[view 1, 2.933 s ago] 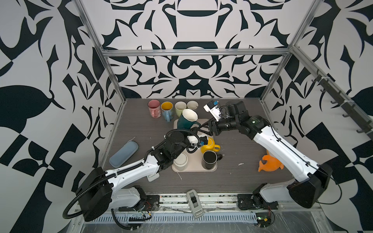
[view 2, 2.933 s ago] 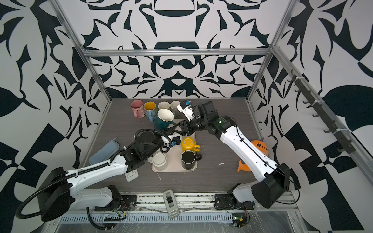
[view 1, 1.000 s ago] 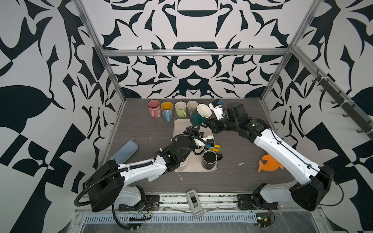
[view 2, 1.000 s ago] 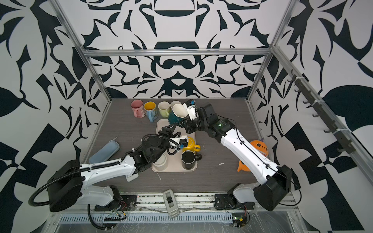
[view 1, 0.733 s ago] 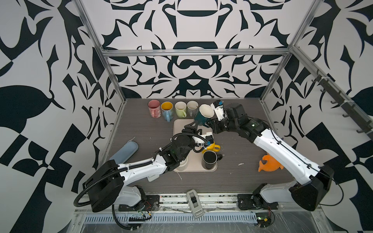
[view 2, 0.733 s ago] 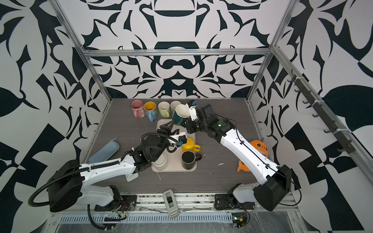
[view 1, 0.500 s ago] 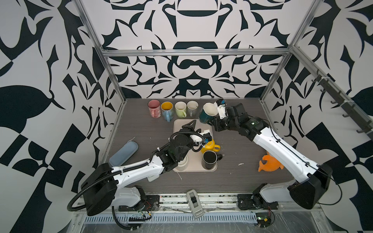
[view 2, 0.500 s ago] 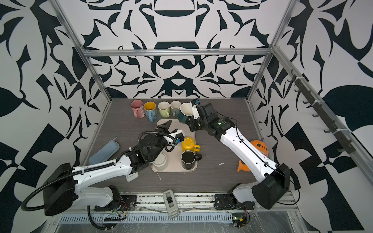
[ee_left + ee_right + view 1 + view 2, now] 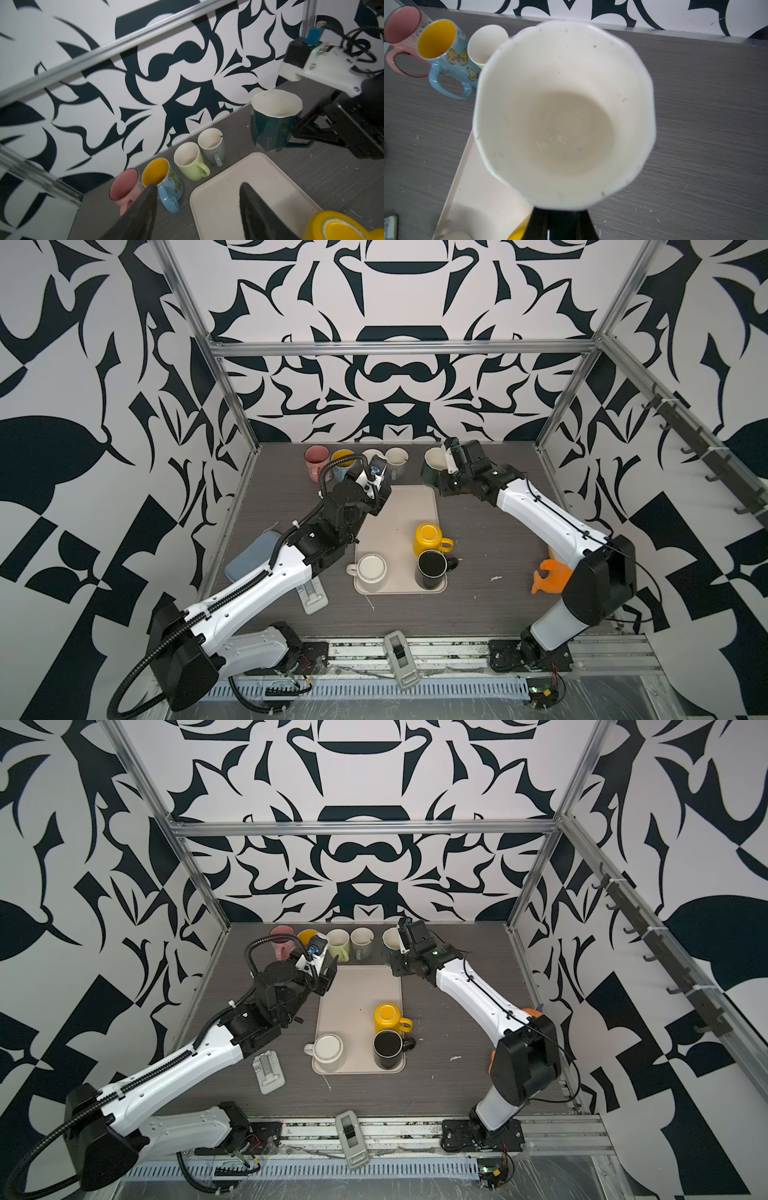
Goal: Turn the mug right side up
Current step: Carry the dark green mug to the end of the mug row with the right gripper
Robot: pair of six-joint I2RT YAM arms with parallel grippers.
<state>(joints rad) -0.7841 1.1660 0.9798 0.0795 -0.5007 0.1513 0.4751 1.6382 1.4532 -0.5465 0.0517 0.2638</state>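
The mug (image 9: 432, 466) (image 9: 390, 942) is dark teal with a white inside. It is held mouth up above the back of the table, to the right of the row of mugs. My right gripper (image 9: 444, 485) (image 9: 398, 966) is shut on the mug's handle side (image 9: 299, 138). In the left wrist view the mug (image 9: 272, 122) has its base well clear of the table. The right wrist view looks down into the mug (image 9: 564, 116), which hides the fingers (image 9: 558, 224). My left gripper (image 9: 197, 207) (image 9: 383, 491) is open and empty over the tray's far left corner.
A pink mug (image 9: 316, 458), a blue mug (image 9: 343, 460), a green mug (image 9: 190, 161) and a grey mug (image 9: 397, 460) line the back. The beige tray (image 9: 399, 506) carries a yellow mug (image 9: 428, 537) standing bottom up, a black mug (image 9: 431, 568) and a white mug (image 9: 371, 570). An orange toy (image 9: 548, 576) sits on the right.
The right gripper carried the teal mug from above the tray to the back right and brought it mouth up and lower. The left arm rose and moved toward the tray's far left corner.
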